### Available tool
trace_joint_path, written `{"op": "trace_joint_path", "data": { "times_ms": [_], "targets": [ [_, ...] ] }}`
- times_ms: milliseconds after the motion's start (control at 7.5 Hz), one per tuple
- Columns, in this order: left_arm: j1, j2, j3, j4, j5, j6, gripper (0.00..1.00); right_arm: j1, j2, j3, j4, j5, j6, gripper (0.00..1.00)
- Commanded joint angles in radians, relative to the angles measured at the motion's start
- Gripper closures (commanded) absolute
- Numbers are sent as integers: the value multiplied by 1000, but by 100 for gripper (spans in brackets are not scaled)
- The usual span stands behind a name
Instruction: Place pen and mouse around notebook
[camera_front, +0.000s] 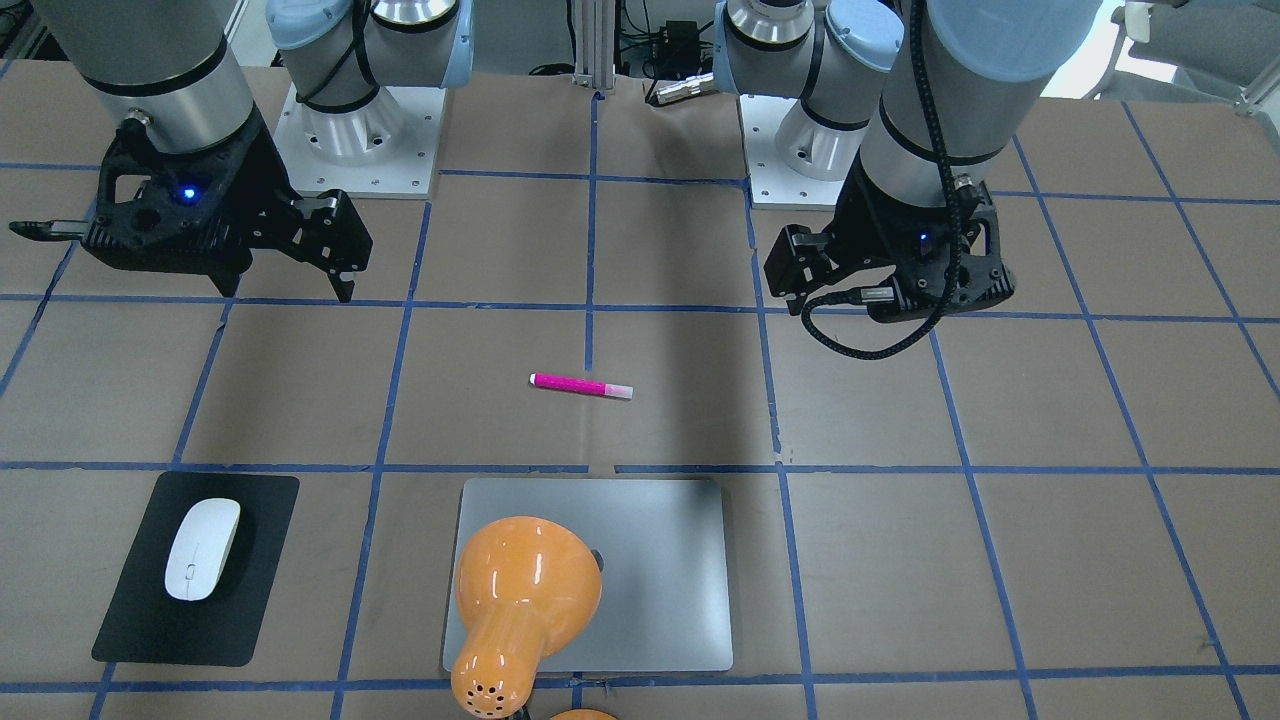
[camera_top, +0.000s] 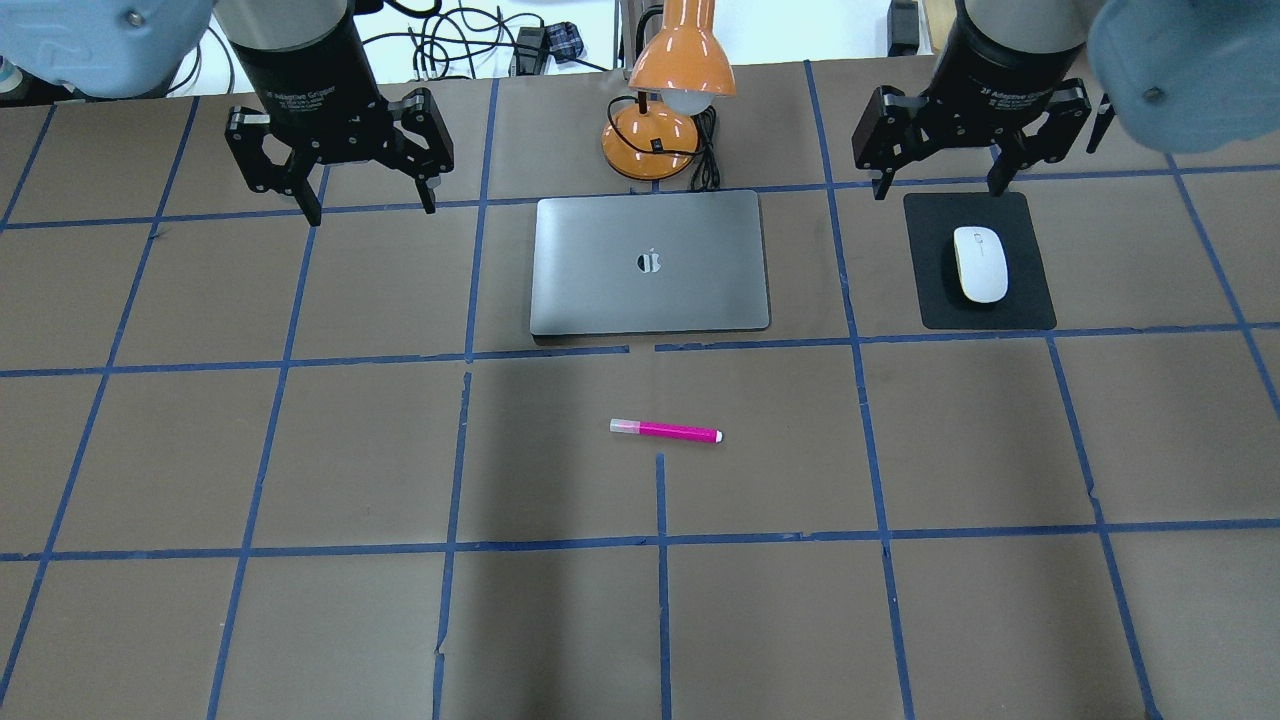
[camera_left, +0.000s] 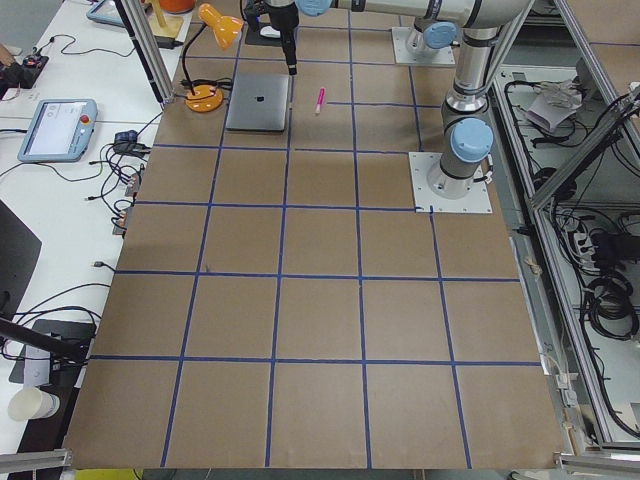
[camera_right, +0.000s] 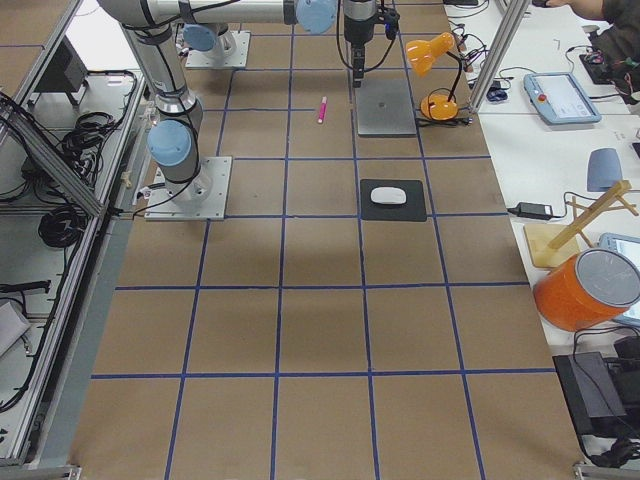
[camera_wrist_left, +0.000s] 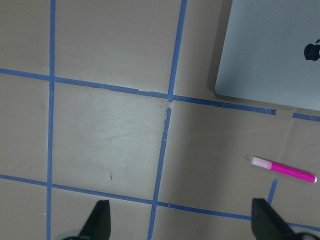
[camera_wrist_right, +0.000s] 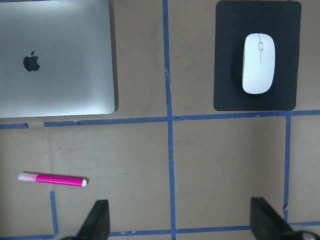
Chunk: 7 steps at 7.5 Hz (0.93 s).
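The magenta pen (camera_top: 665, 431) lies flat on the brown table, in the open area in front of the closed silver notebook (camera_top: 650, 262). The white mouse (camera_top: 980, 263) rests on a black mat (camera_top: 1030, 310) to the notebook's right. My left gripper (camera_top: 372, 205) hovers open and empty above the table, left of the notebook. My right gripper (camera_top: 940, 185) hangs open and empty in front of the mat. The left wrist view shows the pen (camera_wrist_left: 283, 170) and a corner of the notebook (camera_wrist_left: 270, 50). In the right wrist view I see the mouse (camera_wrist_right: 258, 63), the pen (camera_wrist_right: 52, 179) and the notebook (camera_wrist_right: 55, 60).
An orange desk lamp (camera_top: 680, 60) stands behind the notebook, its shade leaning over the notebook's far edge. Blue tape lines grid the brown table. Both arm bases (camera_front: 360, 140) sit at the robot's side of the table.
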Motion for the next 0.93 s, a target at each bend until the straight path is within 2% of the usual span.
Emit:
{"op": "trace_joint_path", "data": {
  "times_ms": [0,800],
  "targets": [
    [1,-2,3,-4,0,8,0,0,2,1,-1,0,0,0],
    [9,1,6,30,-9,6,0,0,1,1,-1,11,2,0]
  ]
}}
